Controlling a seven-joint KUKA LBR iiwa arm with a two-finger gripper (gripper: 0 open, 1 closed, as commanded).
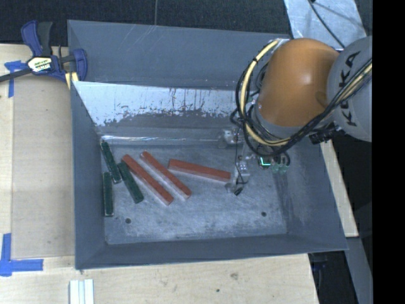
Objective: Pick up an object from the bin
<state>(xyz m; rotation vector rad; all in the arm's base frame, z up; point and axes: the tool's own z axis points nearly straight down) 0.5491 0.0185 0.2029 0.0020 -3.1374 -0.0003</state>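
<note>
Camera view, looking down into a grey metal bin [190, 249]. At the left of its floor lie three dark green sticks [131, 183], thin and close together. Next to them, toward the middle, two red-brown bars [147, 179] lie side by side, slanting down to the right. A third red-brown bar [198, 170] lies just right of that pair, nearly level and with clear floor around it. The gripper [239, 181] is at this bar's right end, low near the bin floor. Whether it touches the bar, and whether it is open or closed, cannot be told.

The bar looks straight, stiff and light, with flat sides, so it should not bend or crush. It is narrow, so a hold across its width seems best. A hold near its middle should keep it level, while a hold at the end may let it tip. It lies flat, so the grip must go low.

At the right, the arm [354, 100] enters the bin. Its wrist points down beneath a rounded orange cover [297, 81] ringed by looped cables [243, 106].
</note>
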